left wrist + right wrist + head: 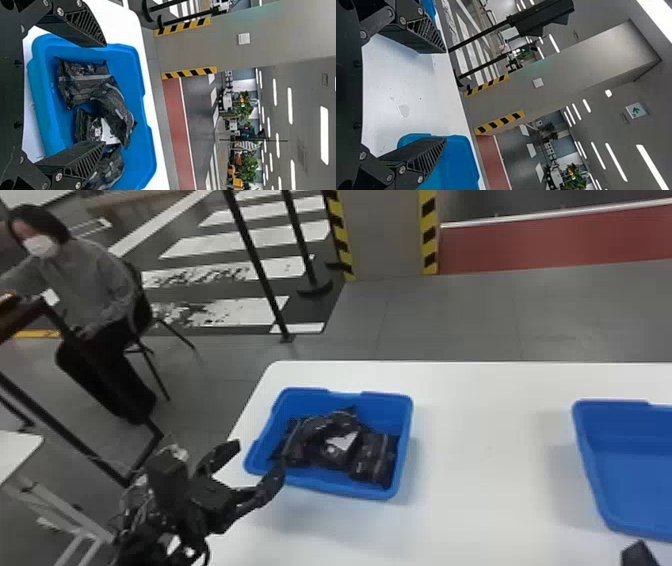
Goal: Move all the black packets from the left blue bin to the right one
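Note:
My left gripper (257,460) stands open at the near left corner of the left blue bin (345,491). Several black packets (372,457) lie heaped in that bin, one with a white patch. In the left wrist view, the left gripper (105,95) has its fingers spread wide, with black packets (83,81) in the bin (134,63) beyond them. The right blue bin (635,475) has a bare floor where it shows. A fingertip of my right gripper (639,553) pokes in at the bottom right. In the right wrist view, the right gripper (446,95) is open with nothing held.
Both bins stand on a white table (490,450), with a wide stretch of tabletop between them. Beyond its far edge are a grey pillar (387,235) and thin black posts (260,265). Another white table (17,450) is at the far left.

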Available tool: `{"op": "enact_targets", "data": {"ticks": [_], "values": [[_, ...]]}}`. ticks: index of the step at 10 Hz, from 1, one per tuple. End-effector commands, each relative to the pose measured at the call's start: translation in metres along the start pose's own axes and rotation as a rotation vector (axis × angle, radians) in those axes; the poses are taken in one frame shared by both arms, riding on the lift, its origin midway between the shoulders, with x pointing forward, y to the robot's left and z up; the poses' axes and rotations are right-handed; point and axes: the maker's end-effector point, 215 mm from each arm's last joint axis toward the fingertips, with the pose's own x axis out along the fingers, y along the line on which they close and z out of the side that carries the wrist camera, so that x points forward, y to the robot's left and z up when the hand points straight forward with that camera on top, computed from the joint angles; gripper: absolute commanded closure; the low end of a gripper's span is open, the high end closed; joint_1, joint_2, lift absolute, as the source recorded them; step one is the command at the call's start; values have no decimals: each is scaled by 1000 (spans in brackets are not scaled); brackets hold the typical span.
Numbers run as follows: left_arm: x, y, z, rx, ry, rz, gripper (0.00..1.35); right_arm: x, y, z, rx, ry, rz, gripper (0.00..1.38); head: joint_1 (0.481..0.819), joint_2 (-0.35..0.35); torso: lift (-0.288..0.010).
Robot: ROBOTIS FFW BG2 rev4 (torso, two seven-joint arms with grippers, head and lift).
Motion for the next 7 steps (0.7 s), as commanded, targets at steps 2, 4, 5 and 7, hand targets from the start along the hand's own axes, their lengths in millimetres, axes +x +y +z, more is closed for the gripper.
{"op": "enact_targets", "data": {"ticks": [2, 4, 5, 7], "values": [[46, 11, -12, 25, 43, -47, 154, 1, 1, -3, 5, 2, 2, 251, 695, 340, -110], [63, 26, -19, 24, 74, -42, 96, 1, 1, -4, 11, 3, 1, 249, 695, 335, -110], [74, 32, -27, 23, 101, -53, 91, 0, 1, -5, 12, 5, 0, 246, 695, 340, -110], [109, 33, -20, 61, 141, -109, 84, 1, 1, -6, 13, 5, 1, 245, 695, 344, -110]]}}
